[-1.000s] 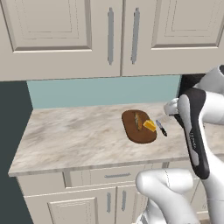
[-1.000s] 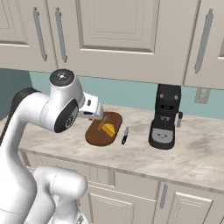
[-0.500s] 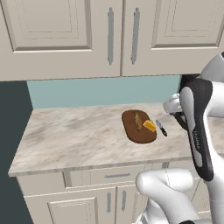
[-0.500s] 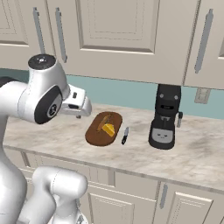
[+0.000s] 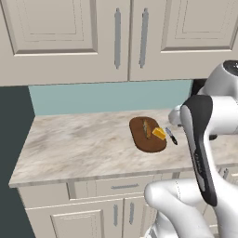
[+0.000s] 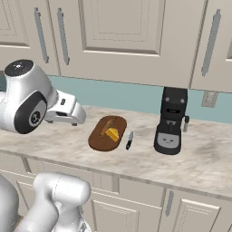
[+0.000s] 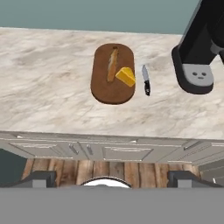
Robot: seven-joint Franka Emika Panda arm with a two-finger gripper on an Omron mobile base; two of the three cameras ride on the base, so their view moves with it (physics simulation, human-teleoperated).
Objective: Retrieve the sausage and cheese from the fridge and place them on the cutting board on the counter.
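The dark brown cutting board (image 7: 109, 91) lies on the beige counter (image 5: 79, 139). On it rest the sausage (image 7: 113, 64), a slim brownish link, and beside it the yellow cheese (image 7: 126, 76) wedge. Both base views show the same: board (image 5: 142, 142) (image 6: 99, 140), cheese (image 5: 159, 134) (image 6: 112, 134), sausage (image 5: 146, 128) (image 6: 108, 126). My gripper (image 7: 112, 178) is open and empty, its fingertips (image 7: 39, 178) wide apart. It hangs high, back from the counter's front edge, looking down on the board. The fridge is out of view.
A small black-handled knife (image 7: 146, 80) (image 5: 171, 135) (image 6: 129, 140) lies just right of the board. A black coffee machine (image 7: 197, 48) (image 6: 170, 122) stands further right. Cream wall cabinets (image 5: 116, 37) hang above; drawers and wood floor lie below the counter edge.
The arm has drawn back from the cutting board, the hand moving away toward the counter's front. The jaws stay open. Sausage, cheese and knife have not moved.
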